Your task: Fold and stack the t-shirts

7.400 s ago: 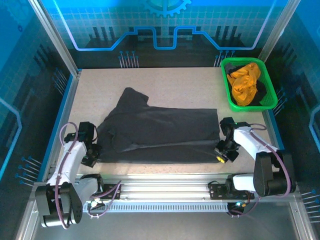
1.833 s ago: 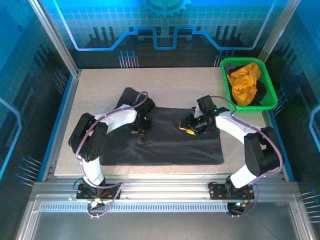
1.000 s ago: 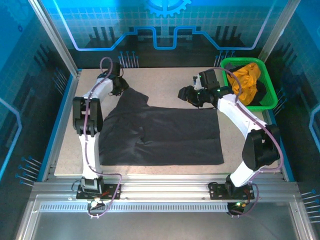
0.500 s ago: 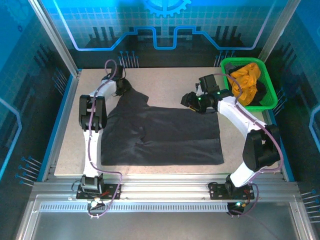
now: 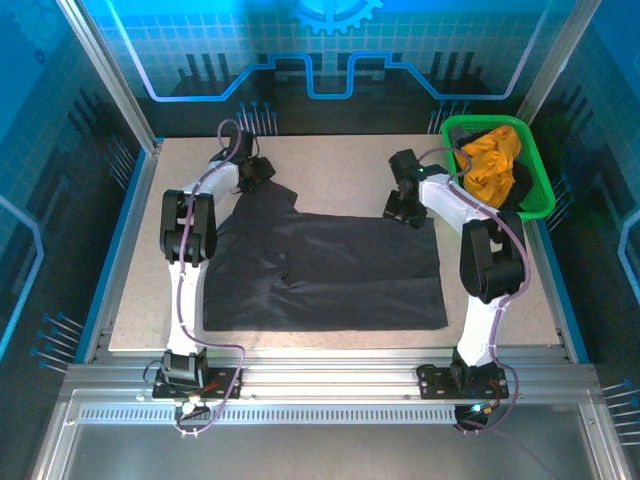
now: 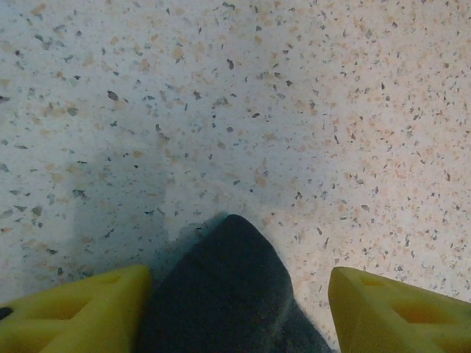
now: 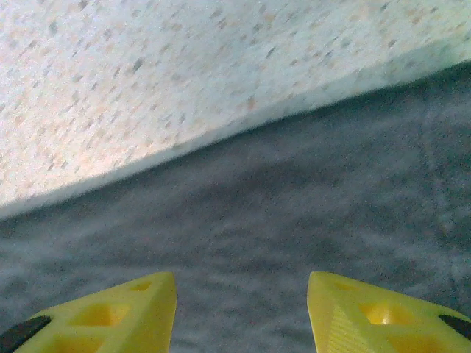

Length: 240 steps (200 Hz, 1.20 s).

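Two t-shirts are in view, one black and one orange, along with two arms and one green basket.

At the far left of the speckled table [image 5: 340, 170], the left gripper [image 5: 256, 172] sits at the sleeve tip of the black t-shirt [image 5: 330, 270]. In the left wrist view its yellow fingertips [image 6: 73, 312] stand well apart. The dark sleeve tip [image 6: 228, 294] lies between them, against the left finger and clear of the right, so it is not pinched.

The black t-shirt is spread flat across the middle of the table, its body running to the right.

The right gripper [image 5: 400, 208] is at the shirt's far right corner. In the blurred right wrist view its fingertips [image 7: 103, 312] are parted over the dark cloth, just inside the cloth's edge, and clamp nothing.

At the far right corner stands the basket [image 5: 490, 119]. The orange t-shirt [image 5: 490, 165] is bunched inside it over something dark that I cannot identify. The right arm's cable passes across the basket's left rim.
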Tool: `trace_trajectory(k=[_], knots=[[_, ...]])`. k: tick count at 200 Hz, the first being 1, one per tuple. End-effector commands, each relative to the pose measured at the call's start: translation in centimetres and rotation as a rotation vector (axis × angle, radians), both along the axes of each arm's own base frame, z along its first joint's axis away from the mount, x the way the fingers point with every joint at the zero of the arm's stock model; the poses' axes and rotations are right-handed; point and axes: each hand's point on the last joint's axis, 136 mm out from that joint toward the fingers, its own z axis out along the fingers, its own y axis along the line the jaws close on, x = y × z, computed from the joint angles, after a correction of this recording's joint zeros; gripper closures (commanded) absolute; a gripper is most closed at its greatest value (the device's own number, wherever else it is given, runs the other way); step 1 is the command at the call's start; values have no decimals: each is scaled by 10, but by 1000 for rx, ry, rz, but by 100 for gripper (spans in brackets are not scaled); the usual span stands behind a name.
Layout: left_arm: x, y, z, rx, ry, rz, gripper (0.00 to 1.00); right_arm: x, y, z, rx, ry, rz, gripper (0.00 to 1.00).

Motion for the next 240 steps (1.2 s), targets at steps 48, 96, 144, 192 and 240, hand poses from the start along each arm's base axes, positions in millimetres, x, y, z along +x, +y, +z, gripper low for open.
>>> trace_trajectory(k=[48, 96, 144, 192, 240], knots=[[-21, -8, -27, -12, 143, -43, 62, 10, -43, 8, -154, 27, -84, 49], [-21, -1, 12, 0, 92, -12, 100, 5, -62, -10, -251, 68, -154, 48], [-31, -3, 65, -48, 20, 8, 100, 21, -82, -32, -262, 85, -209, 49], [-47, -9, 78, -86, 11, -5, 100, 30, -96, -46, -257, 85, -227, 51], [-59, -10, 82, -87, 17, -22, 100, 45, -96, -54, -200, 68, -196, 52]])
